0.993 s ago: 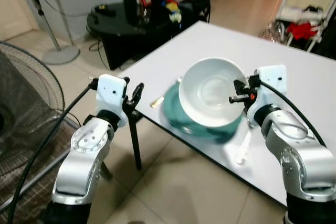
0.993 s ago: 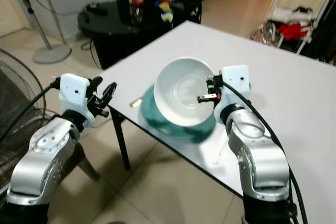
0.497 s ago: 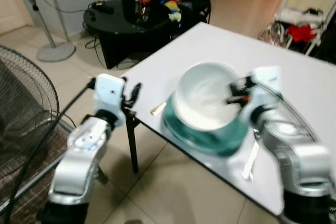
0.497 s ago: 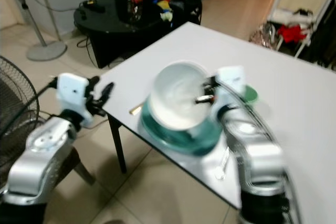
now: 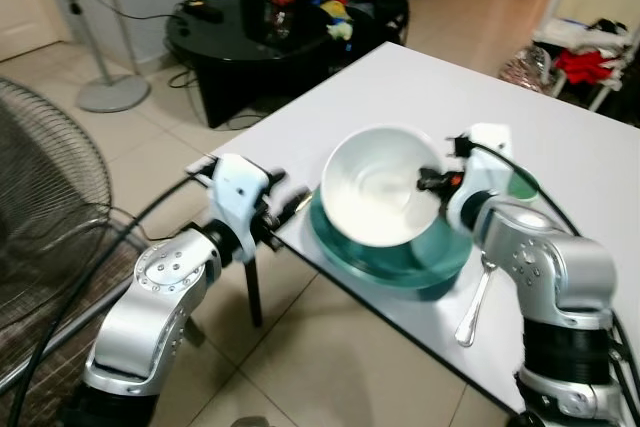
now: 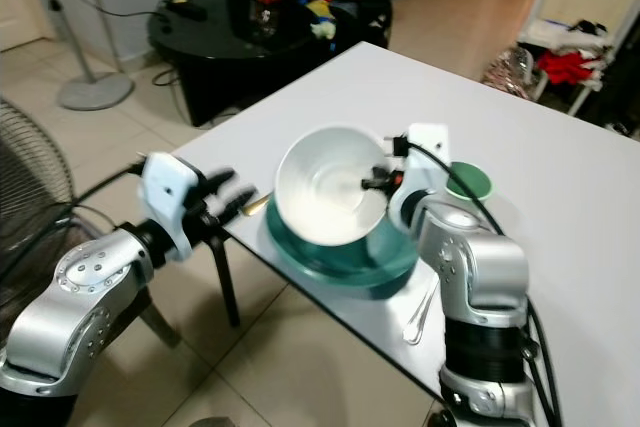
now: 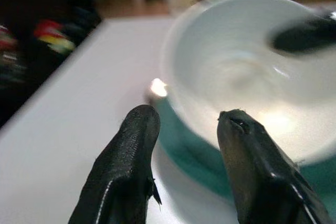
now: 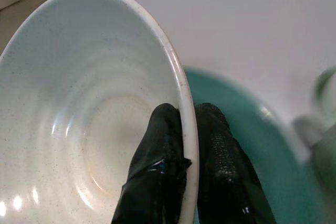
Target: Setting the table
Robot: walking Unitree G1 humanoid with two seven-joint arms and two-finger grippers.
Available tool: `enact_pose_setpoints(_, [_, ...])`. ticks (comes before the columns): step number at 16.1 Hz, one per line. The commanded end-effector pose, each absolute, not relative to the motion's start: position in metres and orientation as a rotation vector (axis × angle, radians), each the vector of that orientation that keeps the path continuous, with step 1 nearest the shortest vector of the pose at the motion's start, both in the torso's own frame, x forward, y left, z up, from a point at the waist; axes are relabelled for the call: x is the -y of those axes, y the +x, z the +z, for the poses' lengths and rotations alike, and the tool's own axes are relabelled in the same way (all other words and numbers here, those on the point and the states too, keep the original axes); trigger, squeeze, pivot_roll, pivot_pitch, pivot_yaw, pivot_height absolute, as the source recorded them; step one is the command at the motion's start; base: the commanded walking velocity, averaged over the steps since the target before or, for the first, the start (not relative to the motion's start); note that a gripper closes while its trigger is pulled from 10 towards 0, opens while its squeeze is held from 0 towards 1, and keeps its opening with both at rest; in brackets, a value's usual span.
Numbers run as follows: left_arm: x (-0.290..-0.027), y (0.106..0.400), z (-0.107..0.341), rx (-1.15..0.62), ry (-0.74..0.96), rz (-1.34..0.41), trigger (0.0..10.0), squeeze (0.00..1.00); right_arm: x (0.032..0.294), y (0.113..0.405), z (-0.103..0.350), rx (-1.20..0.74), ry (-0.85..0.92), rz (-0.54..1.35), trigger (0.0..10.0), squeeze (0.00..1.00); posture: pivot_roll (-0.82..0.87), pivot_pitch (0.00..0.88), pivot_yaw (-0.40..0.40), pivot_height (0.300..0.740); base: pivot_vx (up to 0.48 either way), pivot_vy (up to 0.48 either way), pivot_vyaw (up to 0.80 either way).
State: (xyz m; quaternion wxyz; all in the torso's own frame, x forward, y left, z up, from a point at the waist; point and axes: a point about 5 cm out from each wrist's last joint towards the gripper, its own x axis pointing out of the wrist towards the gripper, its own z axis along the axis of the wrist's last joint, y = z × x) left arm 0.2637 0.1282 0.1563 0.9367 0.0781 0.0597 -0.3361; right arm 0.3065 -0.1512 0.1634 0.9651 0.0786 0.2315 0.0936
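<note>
Left gripper [image 5: 292, 204] neared table (spread) | right gripper [image 8: 188, 129] pinches white bowl [image 5: 375, 187] rim, tilted leftward

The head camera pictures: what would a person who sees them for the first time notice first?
First the big white bowl, held by its rim in the right gripper just above the teal plate near the table edge. Then the left gripper, open at the table edge, beside a small gold utensil. A spoon lies to the right of the plate.
</note>
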Motion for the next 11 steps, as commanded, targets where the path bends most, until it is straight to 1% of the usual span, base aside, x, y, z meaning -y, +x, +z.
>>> enact_pose_setpoints(1, [-0.125,0.264,0.155,-0.15,0.17,-0.734,10.0,0.0,0.157,0.309,0.169,-0.461,0.191,0.167,10.0,0.0,0.09,0.0,-0.008,0.74,0.0,0.0,0.0])
enact_pose_setpoints(4, [-0.125,0.265,0.154,-0.256,0.126,-0.83,10.0,0.0,0.165,0.32,0.163,-0.539,0.352,0.109,10.0,0.0,0.09,0.0,-0.008,0.74,0.0,0.0,0.0])
enact_pose_setpoints(8, [-0.123,0.262,0.158,-0.331,0.132,-0.914,10.0,0.0,0.176,0.32,0.157,-0.581,0.395,0.041,10.0,0.0,0.09,0.0,0.0,0.74,0.0,0.0,0.0])
enact_pose_setpoints(9, [-0.125,0.263,0.156,-0.363,0.138,-0.9,10.0,0.0,0.178,0.32,0.155,-0.601,0.404,0.03,10.0,0.0,0.09,0.0,0.003,0.74,0.0,0.0,0.0])
enact_pose_setpoints(11, [-0.126,0.264,0.155,-0.371,0.137,-0.891,10.0,0.0,0.177,0.319,0.154,-0.612,0.424,0.034,10.0,0.0,0.09,0.0,0.003,0.74,0.0,0.0,0.0])
